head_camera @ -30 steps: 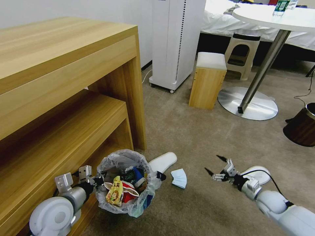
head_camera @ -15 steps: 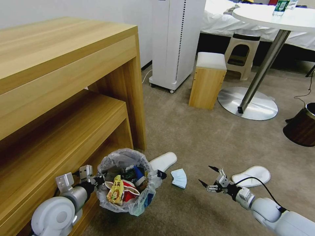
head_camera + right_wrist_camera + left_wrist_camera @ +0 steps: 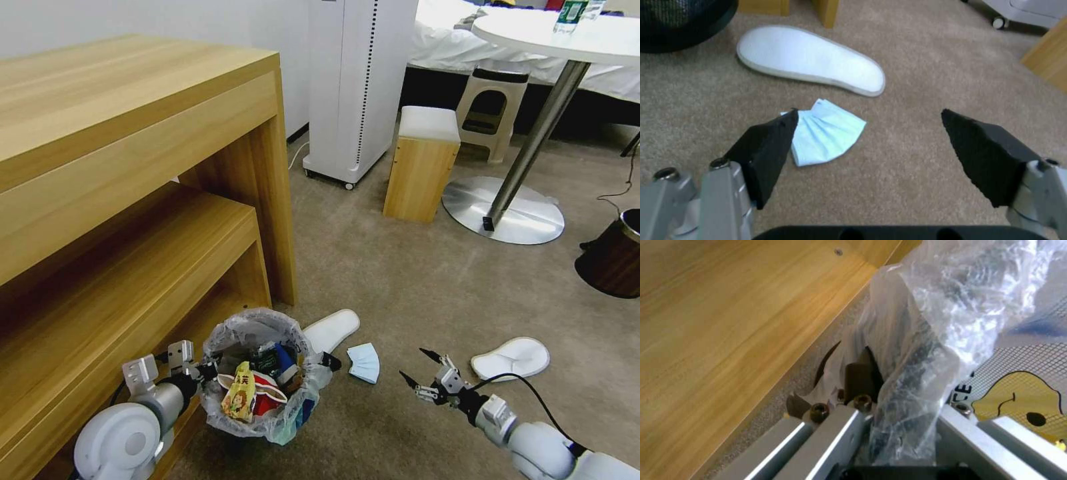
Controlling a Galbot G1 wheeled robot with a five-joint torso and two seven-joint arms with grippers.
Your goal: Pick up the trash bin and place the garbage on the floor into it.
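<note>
Trash bin, small, round and dark with mesh sides and a crinkled clear plastic liner spilling over its rim, sits at the foot of a light wooden shelf unit, loaded with a yellow snack packet and a red-and-white paper bowl. The left gripper reaches it from the shelf side with its fingers closed on the rim and liner; the left wrist view shows the plastic bunched between the metal fingers and the wooden panel just beside them, leaving little room on that side.

On the beige short-pile carpet to the bin's right lie a white flat slipper, touching the bin, and a folded light-blue face mask just beside it. The right gripper hovers over open carpet near the mask, its black fingers spread wide. The right wrist view sets the mask partly behind one fingertip, the slipper beyond it. A second white slipper lies further right, with clear carpet around it. A brown wood-look bin stands well apart at the right edge.
</note>
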